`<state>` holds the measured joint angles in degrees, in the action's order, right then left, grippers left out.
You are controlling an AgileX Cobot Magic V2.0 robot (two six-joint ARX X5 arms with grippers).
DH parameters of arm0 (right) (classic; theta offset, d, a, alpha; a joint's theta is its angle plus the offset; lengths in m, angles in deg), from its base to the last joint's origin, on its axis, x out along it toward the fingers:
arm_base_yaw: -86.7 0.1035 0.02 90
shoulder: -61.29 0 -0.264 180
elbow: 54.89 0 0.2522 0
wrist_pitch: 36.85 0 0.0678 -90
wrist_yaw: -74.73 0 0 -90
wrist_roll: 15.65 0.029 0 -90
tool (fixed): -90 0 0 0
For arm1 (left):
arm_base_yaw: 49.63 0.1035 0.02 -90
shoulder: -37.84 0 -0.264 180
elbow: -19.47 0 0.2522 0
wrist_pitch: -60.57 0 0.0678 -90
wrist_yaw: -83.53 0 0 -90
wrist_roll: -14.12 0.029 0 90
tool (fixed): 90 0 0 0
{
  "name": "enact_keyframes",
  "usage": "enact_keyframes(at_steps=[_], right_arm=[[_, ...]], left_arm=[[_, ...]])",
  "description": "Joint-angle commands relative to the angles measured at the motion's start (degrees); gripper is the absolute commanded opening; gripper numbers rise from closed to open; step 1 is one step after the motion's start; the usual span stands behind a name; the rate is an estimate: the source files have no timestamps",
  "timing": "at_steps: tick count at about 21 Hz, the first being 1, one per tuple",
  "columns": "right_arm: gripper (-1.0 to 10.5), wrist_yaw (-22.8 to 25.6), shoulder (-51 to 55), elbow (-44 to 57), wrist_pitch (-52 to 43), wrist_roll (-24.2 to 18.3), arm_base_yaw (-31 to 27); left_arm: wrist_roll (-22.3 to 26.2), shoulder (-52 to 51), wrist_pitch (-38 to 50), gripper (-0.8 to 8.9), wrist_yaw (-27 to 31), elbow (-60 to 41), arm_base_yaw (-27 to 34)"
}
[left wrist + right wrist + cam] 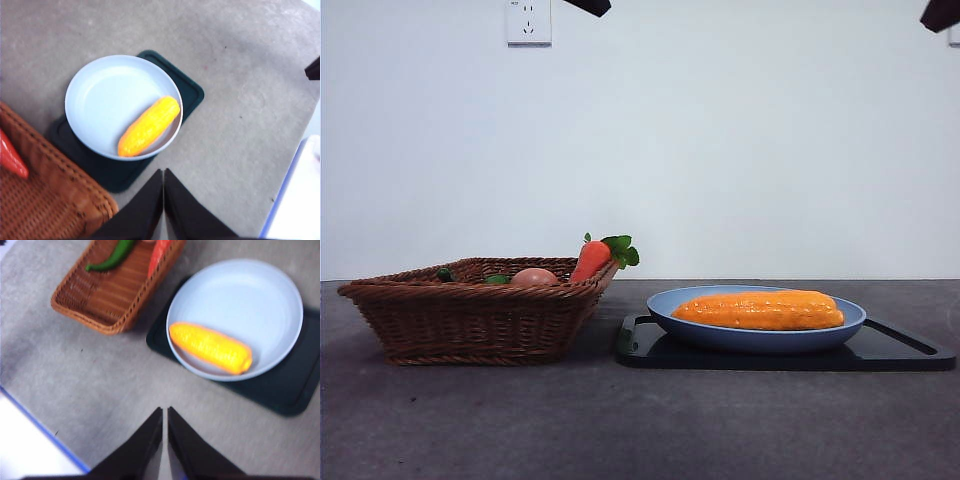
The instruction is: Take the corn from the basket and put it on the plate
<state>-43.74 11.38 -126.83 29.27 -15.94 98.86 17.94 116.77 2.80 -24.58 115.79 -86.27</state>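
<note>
The corn lies on its side in the blue plate, near the front rim; the wrist views show it too, corn and corn. The wicker basket stands to the plate's left with no corn in it. Both arms are raised high above the table. My left gripper is shut and empty, above the table beside basket and plate. My right gripper is also shut and holds nothing, high over bare table in front of the plate.
The plate rests on a flat black tray. In the basket lie a carrot with green leaves, a peach-coloured ball and a green pepper. Black arm tips show at the top edge of the front view.
</note>
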Motion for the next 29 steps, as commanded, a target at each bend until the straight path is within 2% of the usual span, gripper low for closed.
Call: enact_keyframes(at_steps=[1,4,8,9,12,15,18,22,25,29], right_arm=[[0.0,0.0,1.3,-0.6,-4.5,-2.1,0.2],[0.0,0.3,4.1,1.1,-11.7,-2.1,0.2],[0.0,5.3,8.3,4.7,-19.4,-2.1,0.2],[0.0,6.4,9.6,6.4,-21.4,-2.1,0.2],[0.0,6.5,14.1,13.3,-29.0,-2.1,0.1],[0.0,6.4,17.2,19.4,-37.5,-1.4,0.1],[0.0,7.2,20.0,26.7,-48.3,2.1,0.1],[0.0,13.4,22.1,35.8,-59.1,7.7,0.1],[0.0,16.9,22.8,41.9,-65.0,11.1,0.1],[0.0,20.5,22.7,45.4,-67.1,12.9,0.1]], left_arm=[[1.5,0.2,2.7,0.04,-0.1,1.4,-0.1],[1.5,-0.3,5.7,0.04,0.0,1.1,0.5],[1.0,-2.4,11.9,0.04,-0.1,-1.5,2.2],[0.2,-3.7,14.4,0.04,-0.1,-3.7,2.9],[-3.7,-11.0,28.2,0.04,-0.1,-16.2,5.4],[-5.7,-16.6,38.1,0.04,0.5,-25.5,6.7],[-6.3,-21.9,48.6,0.04,2.1,-34.3,7.8],[-9.0,-28.0,62.0,0.04,5.0,-44.6,8.9],[-10.1,-31.5,65.4,0.04,8.8,-50.6,10.0],[-12.1,-34.0,66.2,0.04,9.2,-54.8,10.7]])
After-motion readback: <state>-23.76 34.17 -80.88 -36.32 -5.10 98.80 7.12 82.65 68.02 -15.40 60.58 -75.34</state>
